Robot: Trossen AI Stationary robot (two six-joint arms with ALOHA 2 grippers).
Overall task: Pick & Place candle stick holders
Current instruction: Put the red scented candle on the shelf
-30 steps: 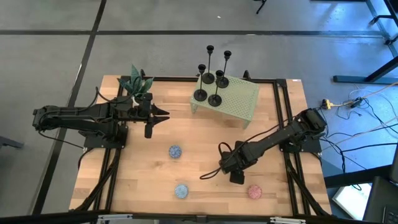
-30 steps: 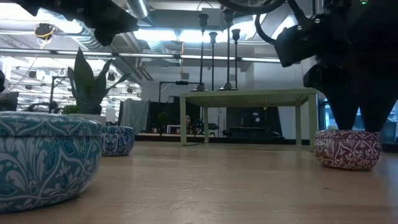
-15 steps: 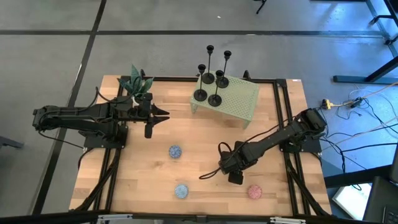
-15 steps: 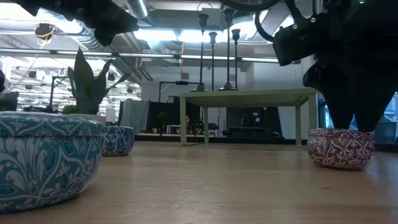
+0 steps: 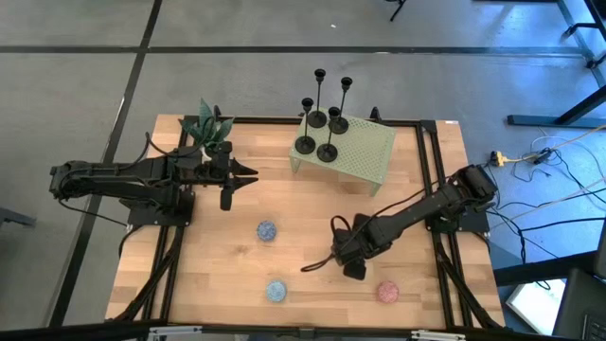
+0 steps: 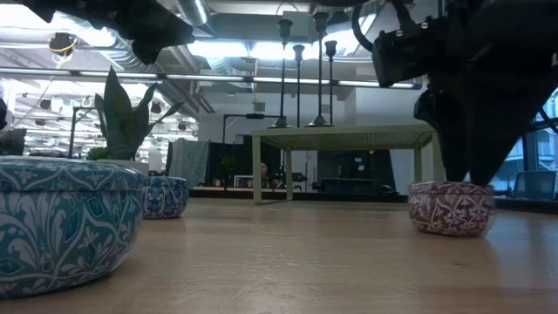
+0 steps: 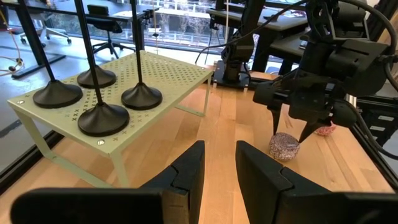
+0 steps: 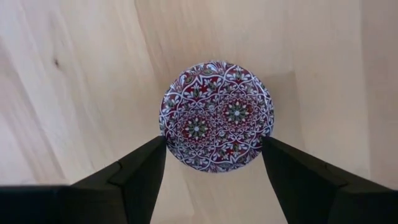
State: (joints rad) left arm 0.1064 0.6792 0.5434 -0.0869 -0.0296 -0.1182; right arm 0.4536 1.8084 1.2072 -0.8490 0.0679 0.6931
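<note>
High view. Four black candle stick holders stood grouped on the near-left corner of a pale green perforated riser at the far centre of the wooden table. The left gripper hung over the left half of the table beside a potted plant, pointing toward the riser. The right arm reached in from the right; the right gripper lay low over the near centre. Three small patterned tins were spread over the near half: two blue tins and a red tin. Neither claw's state could be read from here.

Low view. The candle stick holders showed as thin upright stems with small cups, of unequal height, on the riser. The right gripper came down on the red tin, holding it. A blue tin filled the near left.

Left wrist view. The round flat bases of the candle stick holders sat close together on the riser, apart from the left gripper, whose fingers stood parted with nothing between them.

Right wrist view. The right gripper had its fingers spread wide, one to each side of the red tin, holding it.
</note>
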